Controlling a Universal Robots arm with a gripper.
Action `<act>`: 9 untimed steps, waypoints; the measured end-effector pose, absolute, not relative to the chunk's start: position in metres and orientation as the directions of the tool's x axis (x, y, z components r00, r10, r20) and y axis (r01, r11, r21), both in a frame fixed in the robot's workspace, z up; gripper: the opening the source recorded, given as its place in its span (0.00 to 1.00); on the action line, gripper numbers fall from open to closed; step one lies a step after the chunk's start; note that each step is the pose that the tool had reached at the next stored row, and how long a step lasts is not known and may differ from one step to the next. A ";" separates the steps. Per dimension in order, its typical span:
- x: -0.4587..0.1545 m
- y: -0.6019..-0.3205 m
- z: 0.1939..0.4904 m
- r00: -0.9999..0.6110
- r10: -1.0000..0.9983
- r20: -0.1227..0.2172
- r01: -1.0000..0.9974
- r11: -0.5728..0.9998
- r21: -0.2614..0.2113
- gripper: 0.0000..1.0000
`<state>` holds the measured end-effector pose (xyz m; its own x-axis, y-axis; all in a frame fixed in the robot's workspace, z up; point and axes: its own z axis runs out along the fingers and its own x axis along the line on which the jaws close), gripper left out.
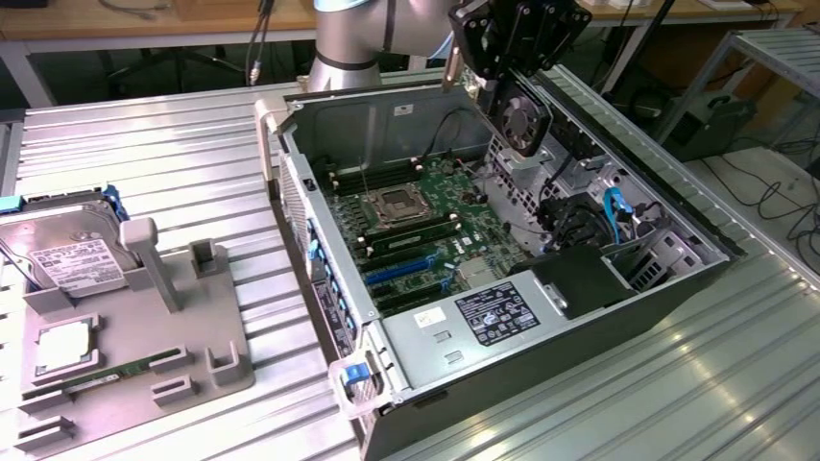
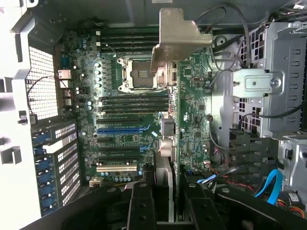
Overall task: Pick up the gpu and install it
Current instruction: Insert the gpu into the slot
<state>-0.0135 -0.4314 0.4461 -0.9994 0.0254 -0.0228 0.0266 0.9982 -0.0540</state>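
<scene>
jaws clamp the gpu [image 1: 523, 120], which the gripper [image 2: 168, 203] holds on edge above the open case [image 1: 298, 206]. if it tilts, the card could miss the blue slot [image 1: 403, 272] on the board [image 1: 429, 182] or snag a black cable [image 1: 448, 125]. its contact edge is hidden.

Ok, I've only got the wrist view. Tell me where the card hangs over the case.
Observer: Clamped in the jaws, the card hangs over the case's far end, up clear of the blue slots.
Operator: Say which way its fan faces.
Observer: Toward the exterior camera, the fan in plain sight.
Operator: Now list what's outside the case.
Observer: A grey tray on the exterior view's left holds a hard drive and a memory stick.
</scene>
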 end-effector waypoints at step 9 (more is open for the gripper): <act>-0.013 -0.431 0.446 -0.999 -0.030 -0.023 -0.029 0.998 -0.054 0.28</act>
